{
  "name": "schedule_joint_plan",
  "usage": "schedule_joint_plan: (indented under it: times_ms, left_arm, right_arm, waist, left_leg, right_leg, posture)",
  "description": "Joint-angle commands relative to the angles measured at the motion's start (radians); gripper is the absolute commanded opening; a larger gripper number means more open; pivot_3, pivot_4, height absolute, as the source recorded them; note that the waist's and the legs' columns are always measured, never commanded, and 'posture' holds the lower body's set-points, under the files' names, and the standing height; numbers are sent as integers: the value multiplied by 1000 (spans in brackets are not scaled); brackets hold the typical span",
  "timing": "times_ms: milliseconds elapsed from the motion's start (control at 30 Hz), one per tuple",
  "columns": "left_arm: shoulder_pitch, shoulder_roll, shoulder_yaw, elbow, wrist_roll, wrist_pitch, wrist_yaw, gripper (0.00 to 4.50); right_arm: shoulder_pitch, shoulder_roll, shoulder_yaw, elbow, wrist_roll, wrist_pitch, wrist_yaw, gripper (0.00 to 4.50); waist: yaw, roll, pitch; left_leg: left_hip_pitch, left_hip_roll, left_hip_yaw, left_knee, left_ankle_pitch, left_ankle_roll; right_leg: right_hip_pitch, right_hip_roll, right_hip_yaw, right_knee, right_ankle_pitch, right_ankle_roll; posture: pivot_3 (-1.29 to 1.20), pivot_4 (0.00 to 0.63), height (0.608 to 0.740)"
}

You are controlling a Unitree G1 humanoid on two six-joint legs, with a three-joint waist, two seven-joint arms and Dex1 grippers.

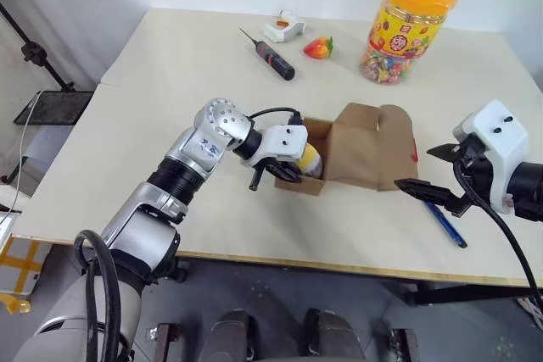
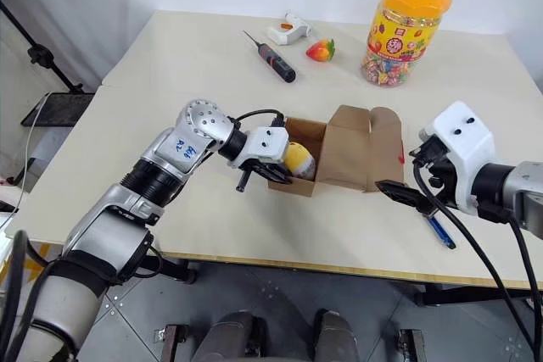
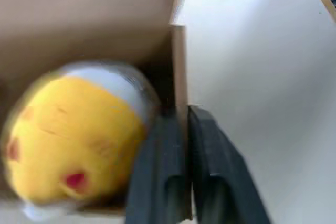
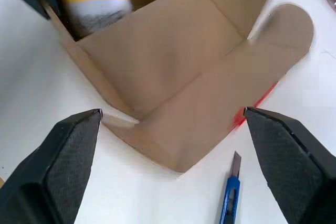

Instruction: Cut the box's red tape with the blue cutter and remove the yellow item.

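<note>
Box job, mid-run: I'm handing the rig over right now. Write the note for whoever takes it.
Left gripper: shut on the box wall, one finger inside beside the yellow item, not on it.
Right gripper: open, empty, hovering to the right of the box.
Blue cutter: lying on the table under the right gripper.
Done: flaps are open; red tape shows at the flap edge.
Left: yellow item is still in the box; probably regrip it and lift it out.
</note>
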Motion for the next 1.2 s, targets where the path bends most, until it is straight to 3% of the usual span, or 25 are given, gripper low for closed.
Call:
schedule_joint_plan:
  times_ms: [33, 233, 367, 533, 700, 867, 1033, 1200]
  left_arm:
    - [-36, -20, 81, -17, -37, 36, 31, 22]
    - [-47, -17, 190, -98, -132, 179, 15, 22]
    - [-48, 20, 211, -186, -201, 359, -54, 1142]
    - [26, 124, 140, -358, -186, 431, -128, 2688]
    - [23, 77, 194, -320, -147, 367, 57, 4191]
    - [-61, -33, 269, -168, -176, 272, 185, 4191]
    - [-120, -90, 323, -105, -218, 243, 200, 4191]
    - [-185, -208, 276, 106, -170, 85, 207, 4191]
  right_arm:
    - [-32, -13, 2, 8, -17, -23, 22, 4500]
    - [-39, -19, 6, 14, -38, -20, 44, 4500]
    - [-34, -23, 0, 15, -52, -16, 60, 4500]
    - [-47, -27, 11, 26, -66, -18, 79, 4500]
    - [-63, -26, 37, 44, -90, -31, 100, 4500]
    - [-108, -15, 93, 67, -117, -52, 111, 4500]
    - [-117, -6, 94, 61, -120, -44, 110, 4500]
    - [-87, 26, 57, 24, -103, -15, 76, 4500]
  waist:
    - [1, 0, 0]
    - [2, 0, 0]
    - [0, 0, 0]
    - [-5, 0, 0]
    - [5, 0, 0]
    - [6, 0, 0]
    - [2, 0, 0]
    - [11, 0, 0]
  left_leg:
    - [0, 0, 0, 0, 0, 0]
    - [-7, -1, 0, 1, 0, 0]
    - [-9, -1, 1, 2, 0, 0]
    - [-9, -1, 1, 1, 0, 0]
    - [-10, -1, 1, 3, 0, 0]
    - [-10, -1, 1, 3, 0, 0]
    - [-11, -1, 1, 1, 0, 0]
    - [-11, -2, 1, 2, 0, 0]
  right_leg:
    - [0, 0, 0, 0, 0, 0]
    - [-6, 0, -1, 0, 0, 1]
    - [-9, 0, -1, 1, 1, 1]
    - [-10, 1, 0, 1, 1, 1]
    - [-9, 1, 0, 1, 1, 1]
    - [-10, 1, 0, 1, 1, 2]
    - [-10, 1, -1, 1, 1, 2]
    - [-10, 1, -1, 1, 1, 2]
  posture:
    - [0, 150, 740]
    - [0, 150, 740]
    - [0, 150, 740]
    - [0, 150, 740]
    - [0, 150, 740]
    - [0, 150, 740]
    - [0, 150, 740]
    - [0, 150, 740]
